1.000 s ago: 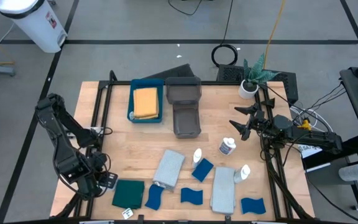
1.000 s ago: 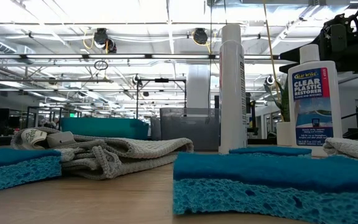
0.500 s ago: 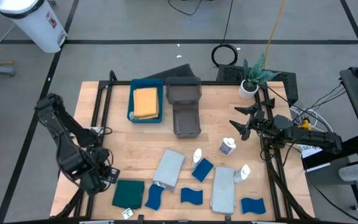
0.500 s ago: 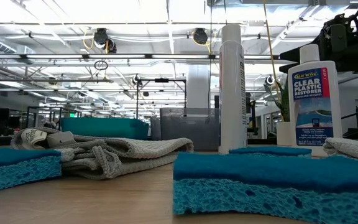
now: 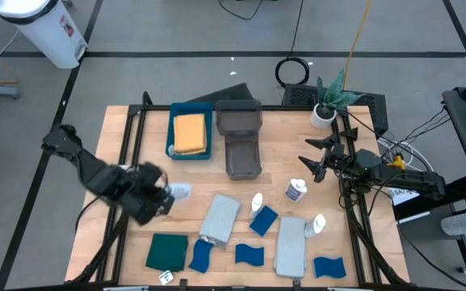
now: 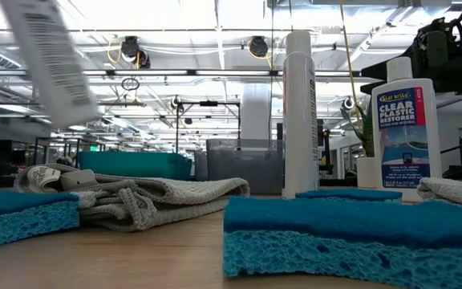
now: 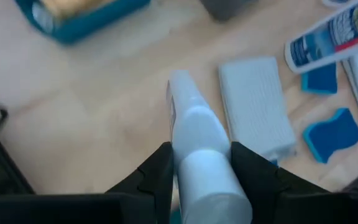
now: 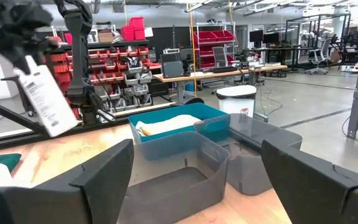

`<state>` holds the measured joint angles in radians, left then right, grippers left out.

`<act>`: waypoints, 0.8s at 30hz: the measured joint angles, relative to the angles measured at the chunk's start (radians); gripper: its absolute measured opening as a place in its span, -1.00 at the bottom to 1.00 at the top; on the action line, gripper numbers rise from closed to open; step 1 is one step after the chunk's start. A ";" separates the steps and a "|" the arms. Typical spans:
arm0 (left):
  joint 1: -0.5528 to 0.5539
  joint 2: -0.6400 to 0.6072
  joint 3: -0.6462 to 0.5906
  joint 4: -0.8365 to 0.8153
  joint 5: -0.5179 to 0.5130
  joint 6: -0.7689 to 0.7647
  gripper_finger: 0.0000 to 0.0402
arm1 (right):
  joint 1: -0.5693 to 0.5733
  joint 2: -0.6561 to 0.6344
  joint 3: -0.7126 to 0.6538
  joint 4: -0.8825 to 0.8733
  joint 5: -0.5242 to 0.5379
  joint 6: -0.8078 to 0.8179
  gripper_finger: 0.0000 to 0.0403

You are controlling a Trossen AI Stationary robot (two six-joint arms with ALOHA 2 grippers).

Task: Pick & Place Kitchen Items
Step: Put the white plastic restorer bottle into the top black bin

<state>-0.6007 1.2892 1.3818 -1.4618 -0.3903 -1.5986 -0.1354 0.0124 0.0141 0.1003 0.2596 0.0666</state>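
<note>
Left wrist view: small white labelled plastic bottle point(image 7: 194, 146) clamped between the left hand's point(image 7: 199, 167) two dark fingers, lifted clear of the wooden desk point(image 7: 104, 106), cap end pointing toward the wrist. High view puts the same bottle point(image 5: 178, 191) and left hand point(image 5: 154, 196) over the desk's left half, between the blue flat tray point(image 5: 189, 153) holding an orange folded cloth point(image 5: 189, 132) and the dark green folded cloth point(image 5: 167, 251). Light grey folded cloth point(image 5: 220, 217) lies just beside. Right hand point(image 5: 314, 160) waits by the desk's right edge, fingers spread wide, holding nothing.
</note>
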 joint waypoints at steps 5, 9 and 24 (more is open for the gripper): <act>0.179 0.000 0.013 0.029 0.070 0.259 -0.34 | 0.000 0.000 0.000 0.000 0.000 0.000 0.66; 0.304 0.018 0.015 0.028 0.196 0.444 -0.34 | 0.000 0.000 0.000 0.000 0.000 0.000 0.66; 0.556 0.308 0.019 0.210 0.378 1.197 -0.34 | 0.000 0.000 0.000 0.000 0.000 0.000 0.66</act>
<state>-0.0444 1.5973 1.4012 -1.2515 -0.0125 -0.4017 -0.1356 0.0124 0.0140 0.1005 0.2596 0.0668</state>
